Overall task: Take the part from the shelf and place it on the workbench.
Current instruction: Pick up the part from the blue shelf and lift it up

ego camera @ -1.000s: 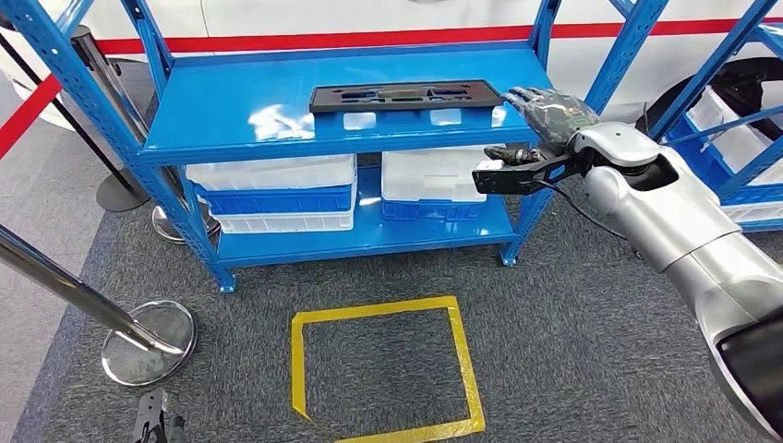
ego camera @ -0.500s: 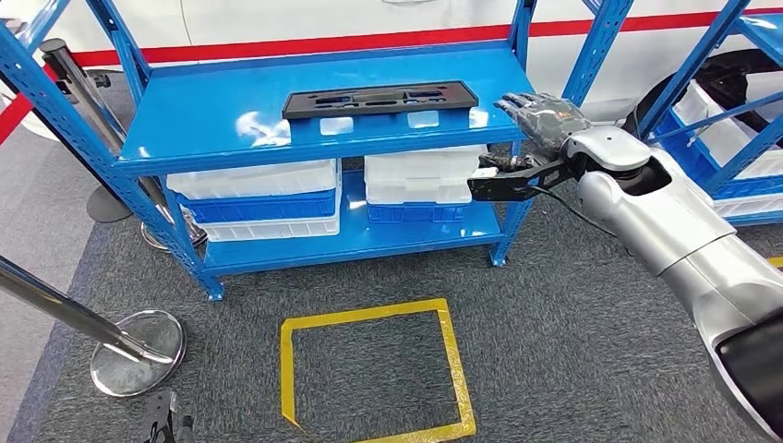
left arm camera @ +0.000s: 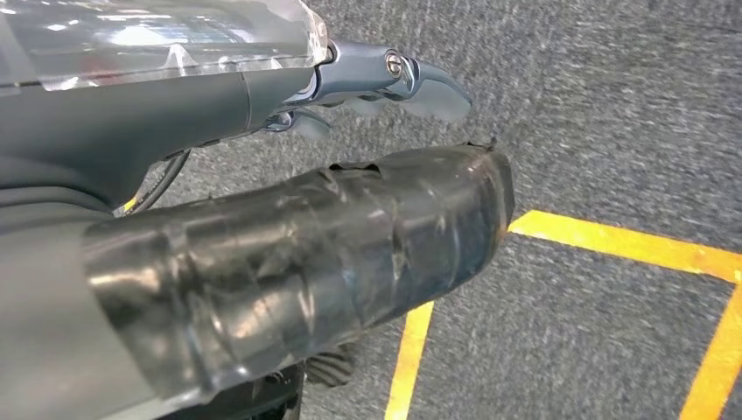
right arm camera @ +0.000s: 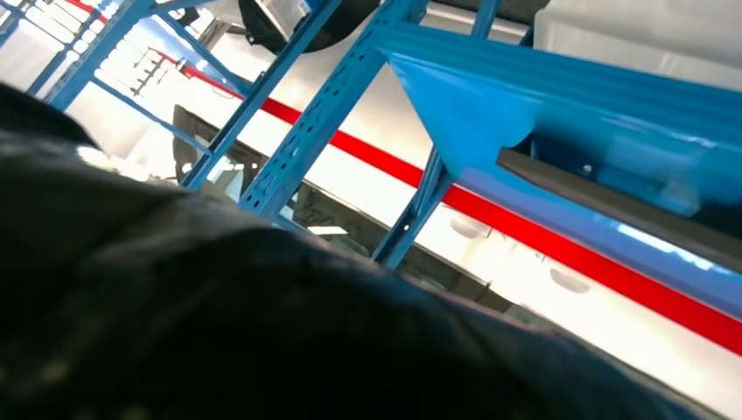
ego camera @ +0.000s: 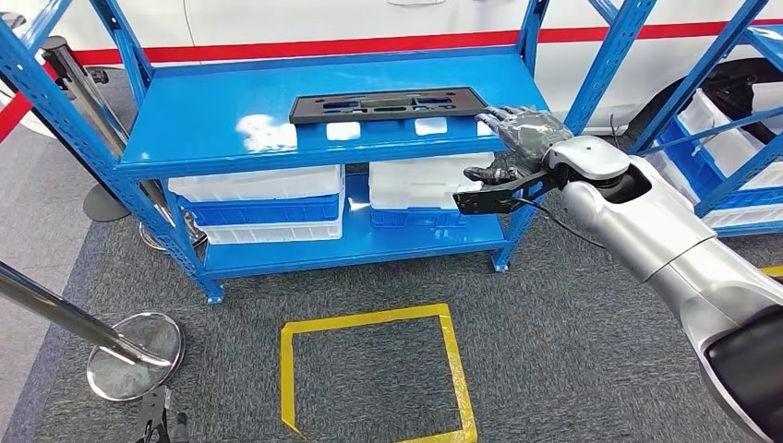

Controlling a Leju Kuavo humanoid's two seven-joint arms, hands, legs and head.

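The part (ego camera: pixel 388 105) is a long, flat black piece with cut-outs, lying on the top board of the blue shelf (ego camera: pixel 231 138). My right hand (ego camera: pixel 519 129) hovers over the shelf's front right corner, fingers spread and holding nothing. Its fingertips (ego camera: pixel 484 116) reach the part's right end, but contact cannot be told. The right wrist view looks along the blue shelf (right arm camera: pixel 542 96) past the dark back of that hand (right arm camera: pixel 219 324). My left hand (left arm camera: pixel 289 254) hangs over the carpet, fingers loose and empty.
White and blue bins (ego camera: pixel 268 198) fill the shelf's lower board. A yellow tape square (ego camera: pixel 374 378) marks the grey carpet in front. A chrome stanchion base (ego camera: pixel 134 355) stands at the left, and another blue rack (ego camera: pixel 729 120) with bins at the right.
The whole view has shifted a little. My right hand has moved left and lower, from beside the shelf post to the part's right end.
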